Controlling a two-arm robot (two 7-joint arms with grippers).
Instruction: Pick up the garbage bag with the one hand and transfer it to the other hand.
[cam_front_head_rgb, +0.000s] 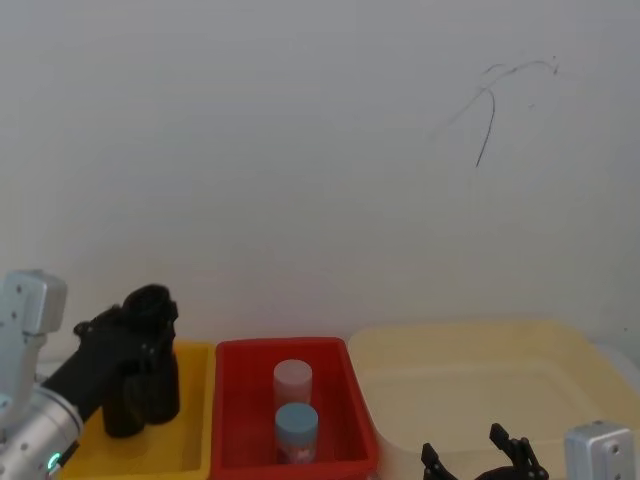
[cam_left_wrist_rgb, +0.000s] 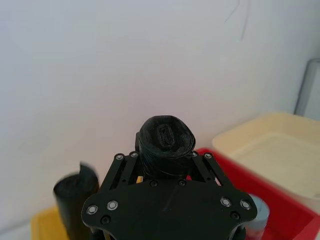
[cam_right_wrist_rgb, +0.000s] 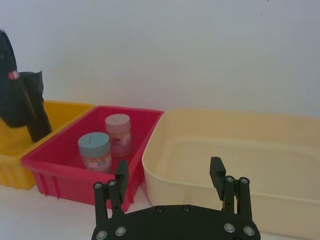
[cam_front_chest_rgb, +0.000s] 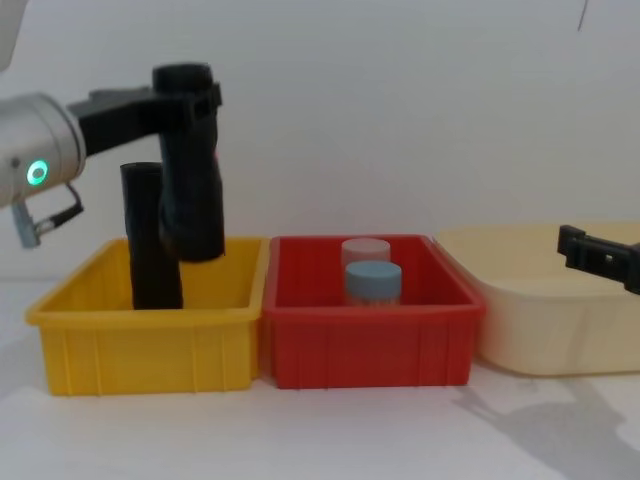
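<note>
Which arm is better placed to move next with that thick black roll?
Left, probably. The left gripper is shut on the garbage bag, upright at the yellow bin; the right gripper sits open, low by the cream tub.

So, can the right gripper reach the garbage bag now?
Probably yes: the left gripper holds the garbage bag at the yellow bin, with open air between it and the open right gripper.
</note>
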